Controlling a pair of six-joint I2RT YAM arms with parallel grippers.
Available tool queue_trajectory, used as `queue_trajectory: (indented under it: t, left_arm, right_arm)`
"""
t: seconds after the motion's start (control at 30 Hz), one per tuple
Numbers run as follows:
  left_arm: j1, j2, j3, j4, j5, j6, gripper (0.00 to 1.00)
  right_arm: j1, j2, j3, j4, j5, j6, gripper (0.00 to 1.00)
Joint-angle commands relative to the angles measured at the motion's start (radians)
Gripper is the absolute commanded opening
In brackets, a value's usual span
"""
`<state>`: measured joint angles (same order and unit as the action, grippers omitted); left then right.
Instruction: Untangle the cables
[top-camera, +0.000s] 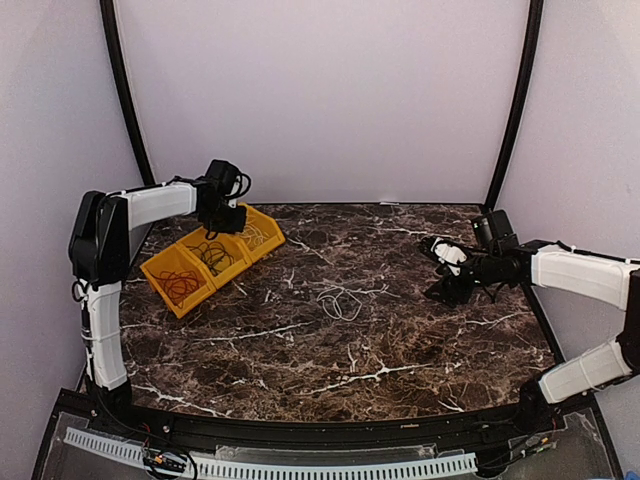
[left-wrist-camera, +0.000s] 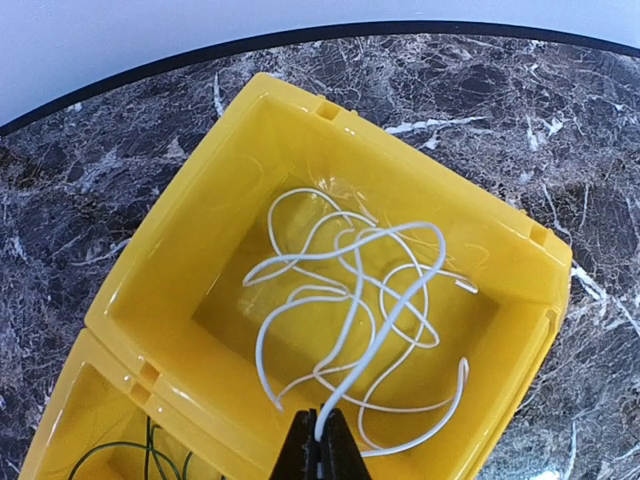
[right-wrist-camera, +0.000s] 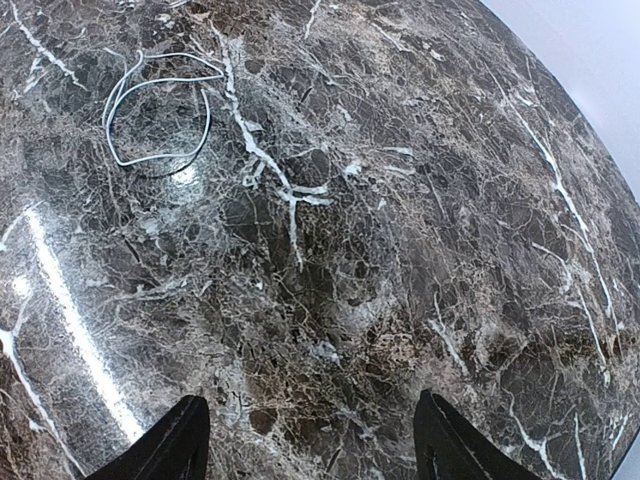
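White cable (left-wrist-camera: 383, 332) pinched in left gripper (left-wrist-camera: 320, 450) above yellow bin (left-wrist-camera: 180, 230); right gripper (right-wrist-camera: 310, 400) spread, well away.

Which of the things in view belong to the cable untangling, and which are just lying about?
Part of the job:
- white cable, pinched by the shut left gripper
- loose white cable, lying apart
- red-orange cable
- dark cable
- open right gripper

Just there:
- yellow bins, holding three of the cables
- marble table
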<state>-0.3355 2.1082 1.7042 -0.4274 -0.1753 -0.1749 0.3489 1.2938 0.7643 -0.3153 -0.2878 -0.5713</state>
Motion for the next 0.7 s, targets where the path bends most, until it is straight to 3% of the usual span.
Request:
queue_trajectory:
  t: [0.0, 0.23, 0.67]
  left_arm:
    - [0.006, -0.113, -0.018, -0.045, -0.021, 0.014, 0.0]
    - [0.006, -0.132, -0.002, -0.053, -0.017, 0.033, 0.0]
    - [0.013, 0.029, 0.156, -0.105, 0.002, 0.032, 0.0]
  right_arm:
    - [-0.004, 0.011, -0.001, 0.014, 0.001, -0.01, 0.72]
    - [-0.004, 0.01, -0.002, 0.013, 0.004, -0.013, 0.72]
    - [-0.004, 0.005, -0.003, 0.012, 0.016, -0.013, 0.72]
